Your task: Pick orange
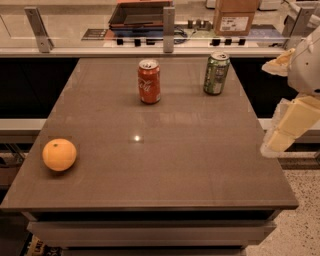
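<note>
The orange, round and yellow-orange, sits on the grey-brown table near its front left edge. My gripper, cream-coloured, hangs off the table's right side at about mid depth, far from the orange and holding nothing that I can see. The arm above it is cut off by the right edge of the view.
A red soda can stands upright at the table's back centre. A green can stands upright at the back right. Behind the table runs a counter with a glass rail, a dark tray and a cardboard box.
</note>
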`<state>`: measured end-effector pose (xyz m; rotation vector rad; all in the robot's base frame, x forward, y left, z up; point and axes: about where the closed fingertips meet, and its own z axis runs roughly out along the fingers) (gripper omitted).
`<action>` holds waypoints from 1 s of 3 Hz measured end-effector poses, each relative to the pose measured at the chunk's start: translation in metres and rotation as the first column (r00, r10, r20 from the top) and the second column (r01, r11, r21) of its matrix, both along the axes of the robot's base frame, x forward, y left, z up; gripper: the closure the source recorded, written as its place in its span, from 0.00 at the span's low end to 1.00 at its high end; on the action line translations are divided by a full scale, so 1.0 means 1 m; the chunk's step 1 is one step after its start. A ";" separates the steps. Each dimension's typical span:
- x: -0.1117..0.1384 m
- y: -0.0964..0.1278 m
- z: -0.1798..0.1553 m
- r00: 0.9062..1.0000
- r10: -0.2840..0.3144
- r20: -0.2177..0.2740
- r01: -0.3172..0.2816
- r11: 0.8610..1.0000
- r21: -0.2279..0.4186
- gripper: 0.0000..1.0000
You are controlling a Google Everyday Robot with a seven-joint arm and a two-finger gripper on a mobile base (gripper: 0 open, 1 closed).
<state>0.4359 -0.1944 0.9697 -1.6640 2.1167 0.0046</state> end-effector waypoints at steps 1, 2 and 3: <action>0.002 0.024 -0.016 0.998 0.052 0.024 -0.055 0.988 0.146 0.00; 0.000 0.056 -0.032 0.994 0.097 0.056 -0.110 0.946 0.305 0.00; -0.007 0.092 -0.044 0.983 0.155 0.097 -0.183 0.873 0.453 0.00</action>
